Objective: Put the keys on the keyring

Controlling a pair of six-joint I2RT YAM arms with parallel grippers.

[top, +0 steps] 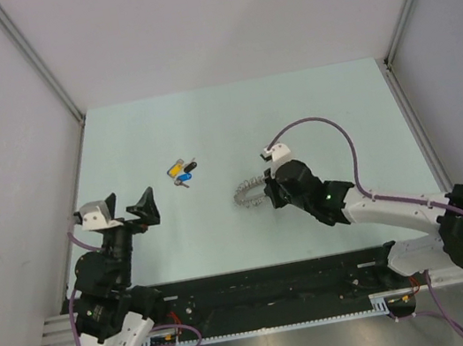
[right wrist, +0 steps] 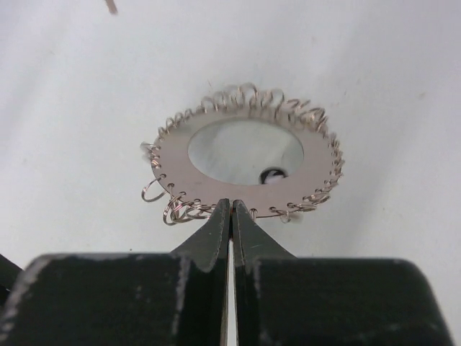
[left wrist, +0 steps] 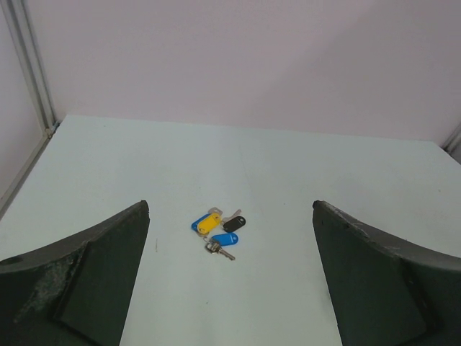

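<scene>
On the pale green table (top: pixel 320 113), the right gripper (right wrist: pixel 230 207) has its two dark fingers (right wrist: pixel 209 241) pressed flat together, tips at the near rim of the keyring (right wrist: pixel 173 155), a flat silvery-grey metal loop frilled all round with fine wire curls. I'd say they pinch the rim itself, though the metal is so thin they may only be gripping a curl. The ring lies near the table's middle. The keys (top: pixel 183 172), a small cluster with yellow, blue and black plastic heads and short metal blades, sit well apart to its left. The left gripper (top: pixel 128 205) hovers at the left side, fingers spread wide and holding nothing, the keys lying ahead of it.

The step in hand looks like securing the ring; no key is on it yet. To do it well, I'd test the hold with a slow, small lift: caught by a curl alone, the ring would likely swing or slip. Solid rim between the fingers is better. Then the ring should be held steady with its hole clear towards the left gripper, so that one can fetch a key by its plastic head.
</scene>
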